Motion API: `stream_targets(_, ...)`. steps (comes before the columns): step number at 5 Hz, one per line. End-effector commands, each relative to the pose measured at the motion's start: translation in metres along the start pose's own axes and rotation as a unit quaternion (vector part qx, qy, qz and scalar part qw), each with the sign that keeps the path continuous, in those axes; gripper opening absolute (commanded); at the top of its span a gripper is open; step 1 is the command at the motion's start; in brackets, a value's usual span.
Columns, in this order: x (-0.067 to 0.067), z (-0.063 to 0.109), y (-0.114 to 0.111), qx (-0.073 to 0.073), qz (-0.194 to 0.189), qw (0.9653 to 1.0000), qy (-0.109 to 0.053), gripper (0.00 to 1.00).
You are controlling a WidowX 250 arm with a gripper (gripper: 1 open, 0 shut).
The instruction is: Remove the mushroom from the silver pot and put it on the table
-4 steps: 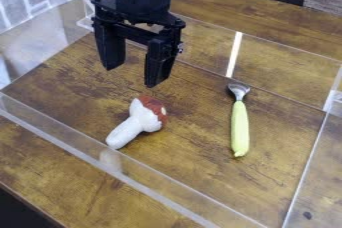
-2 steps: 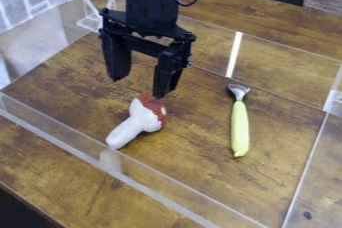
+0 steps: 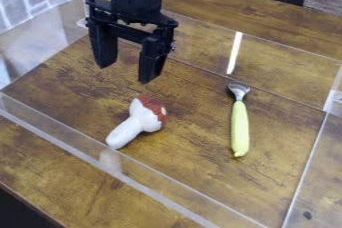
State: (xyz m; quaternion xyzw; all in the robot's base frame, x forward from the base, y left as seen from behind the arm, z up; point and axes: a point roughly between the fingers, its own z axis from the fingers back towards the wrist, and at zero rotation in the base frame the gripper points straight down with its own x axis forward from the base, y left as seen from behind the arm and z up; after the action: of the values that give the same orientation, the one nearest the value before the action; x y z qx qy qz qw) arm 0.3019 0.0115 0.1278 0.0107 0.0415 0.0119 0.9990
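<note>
Mushroom lying on the counter

Counter (image 3: pixel 287 82) of dark wood planks, clear low walls around it. One tool (image 3: pixel 122 65) above it, jaws wide apart, empty. One mushroom (image 3: pixel 136 121) lies near the front wall. One yellow-handled utensil (image 3: pixel 238 122) lies well right, nothing between.

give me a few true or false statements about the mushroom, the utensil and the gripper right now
1. The mushroom lies on its side on the table. True.
2. The gripper is shut on the mushroom. False: it is open, above the table and apart from the mushroom.
3. The yellow-handled utensil lies to the mushroom's right in the picture. True.
4. The mushroom sits in a silver pot. False: no pot shows; it rests on the wood.
</note>
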Motion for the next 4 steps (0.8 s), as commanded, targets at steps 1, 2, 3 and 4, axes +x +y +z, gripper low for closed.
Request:
stream_targets(1, 0.010, 0.014, 0.010, 0.002, -0.015, 0.9993, -0.034, 1.00)
stream_targets(2, 0.008, 0.019, 0.019, 0.001, -0.032, 0.9987, -0.040, 1.00)
stream_targets(3, 0.006, 0.025, 0.028, 0.001, -0.038, 0.9982, -0.046, 1.00)
stream_targets(4, 0.010, 0.026, 0.021, 0.002, 0.015, 0.9987, -0.050, 1.00)
